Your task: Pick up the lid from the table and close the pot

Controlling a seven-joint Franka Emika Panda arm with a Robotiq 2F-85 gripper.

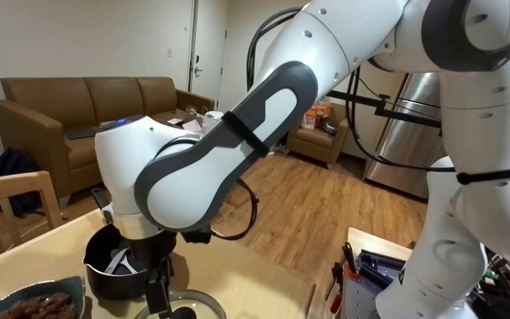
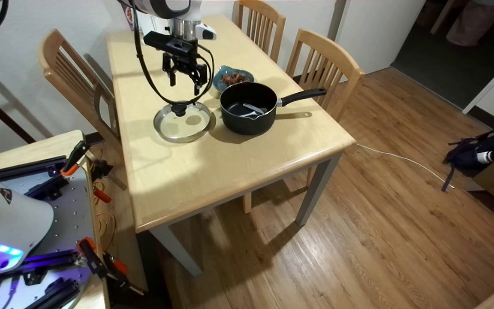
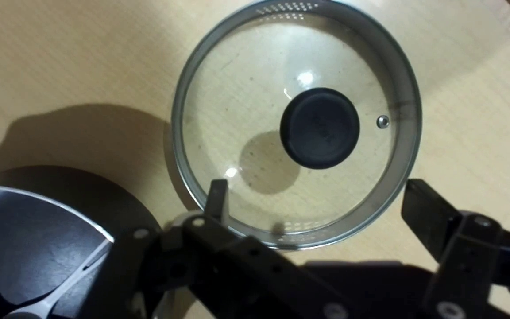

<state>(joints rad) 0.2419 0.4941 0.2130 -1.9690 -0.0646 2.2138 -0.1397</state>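
The round glass lid lies knob up on the pale wooden table, its dark knob centred in the wrist view. Beside it stands the black pot, uncovered, with its long handle pointing away from the lid. Part of the pot also fills the lower left of the wrist view. My gripper is open over the lid, fingers wide apart and nothing between them. An exterior view shows the gripper hanging above the lid, apart from it. The arm partly covers pot and lid in an exterior view.
Inside the pot lies a grey utensil-like thing. A teal dish of brown food stands just behind the pot. Wooden chairs flank the table. A black cable loops down around the gripper.
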